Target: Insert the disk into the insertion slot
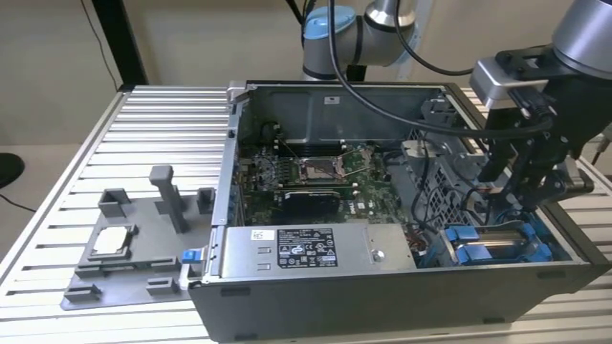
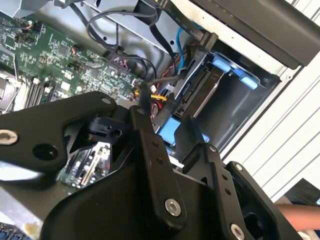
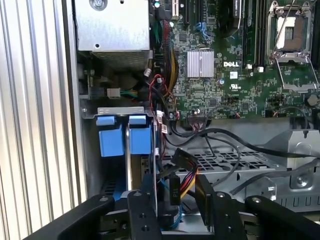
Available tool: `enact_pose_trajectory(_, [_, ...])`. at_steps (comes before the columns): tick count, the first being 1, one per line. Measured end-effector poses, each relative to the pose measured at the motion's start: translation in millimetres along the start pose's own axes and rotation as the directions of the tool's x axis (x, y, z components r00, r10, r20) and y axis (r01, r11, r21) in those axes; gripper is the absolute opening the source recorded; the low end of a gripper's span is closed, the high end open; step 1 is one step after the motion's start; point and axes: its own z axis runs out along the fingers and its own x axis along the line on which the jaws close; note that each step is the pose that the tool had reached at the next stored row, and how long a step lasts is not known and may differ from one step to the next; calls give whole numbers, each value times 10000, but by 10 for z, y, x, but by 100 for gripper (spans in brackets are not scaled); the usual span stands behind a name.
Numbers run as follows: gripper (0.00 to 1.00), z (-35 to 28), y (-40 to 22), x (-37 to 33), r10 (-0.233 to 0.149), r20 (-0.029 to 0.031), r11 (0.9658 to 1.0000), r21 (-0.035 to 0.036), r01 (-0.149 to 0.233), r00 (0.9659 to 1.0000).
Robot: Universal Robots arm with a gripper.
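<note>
Status: disk (image 1: 502, 242) sits down inside the slot (image 2: 242, 102), at the corner of the open case (image 1: 383, 304) on the exterior view's right. It stands on edge, and only its narrow silver top and blue tabs (image 3: 140, 137) show from above. The tabs look about level with the bay rim, so I judge the insertion mostly or fully done. I cannot tell from these views whether the disk is pushed home and latched.

Left to do, as a judgement: confirm seating, if it is not already home. No part of the disk stands proud of the case in the exterior view.

Tool (image 1: 512, 199): points straight down into the case, just above the cables beside the slot. In both wrist views it hangs close over the bay, with a cable plug (image 3: 176, 187) and a bit of blue plastic beneath it. The tool does not clamp the disk; I cannot tell whether it merely touches it or is free of it.

Arm (image 1: 583, 29): comes in from the exterior view's upper right, with the wrist vertical over the bay. It is clear of the motherboard (image 1: 306, 179). The case rests on the ribbed tabletop (image 1: 163, 122).
</note>
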Motion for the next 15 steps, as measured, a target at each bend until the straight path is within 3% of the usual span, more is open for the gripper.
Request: enact_pose_trajectory(15, [100,-1,-16,-22,-45,0,10000,-3,45,10000])
